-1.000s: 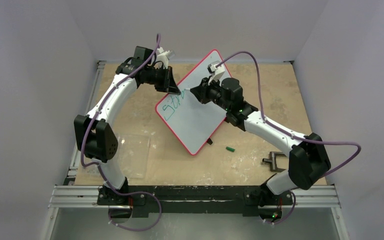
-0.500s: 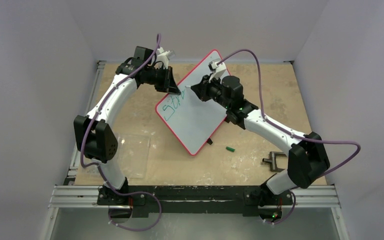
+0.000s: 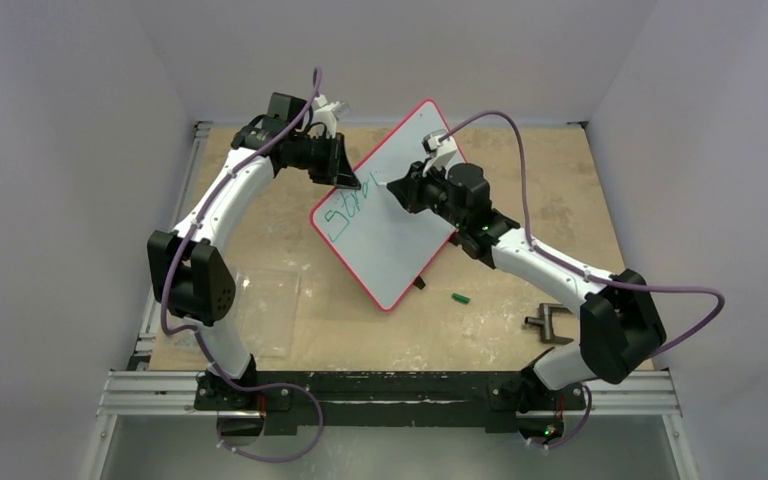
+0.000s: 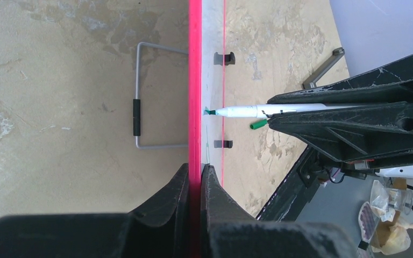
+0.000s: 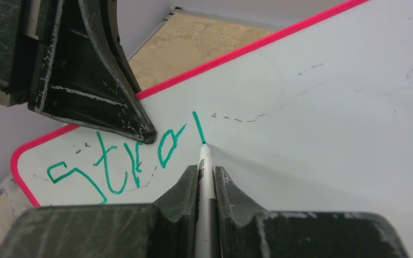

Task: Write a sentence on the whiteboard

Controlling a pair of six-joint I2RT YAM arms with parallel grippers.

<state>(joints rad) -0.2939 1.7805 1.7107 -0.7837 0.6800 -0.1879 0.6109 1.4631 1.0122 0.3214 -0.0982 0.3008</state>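
The whiteboard [image 3: 392, 220], white with a thin red rim, stands tilted on the table. My left gripper [image 3: 352, 183] is shut on its upper-left rim [image 4: 194, 107], one finger on each face. My right gripper [image 5: 206, 171] is shut on a white marker [image 5: 206, 183] whose green tip touches the board face. The sentence [image 5: 118, 158] reads "Stro" in green, followed by a single fresh stroke ending at the marker tip. In the left wrist view the marker [image 4: 247, 111] meets the board edge-on. The sentence [image 3: 345, 212] sits near the board's upper left corner.
A green marker cap [image 3: 460, 298] lies on the table right of the board. A dark metal clamp [image 3: 548, 322] sits near my right arm's elbow. A clear plastic sheet [image 3: 265, 300] lies at the left. A wire stand [image 4: 145, 97] props the board from behind.
My right gripper has moved the marker a little right and down the board, adding a new green stroke after the "o". The left gripper and the board have stayed still.
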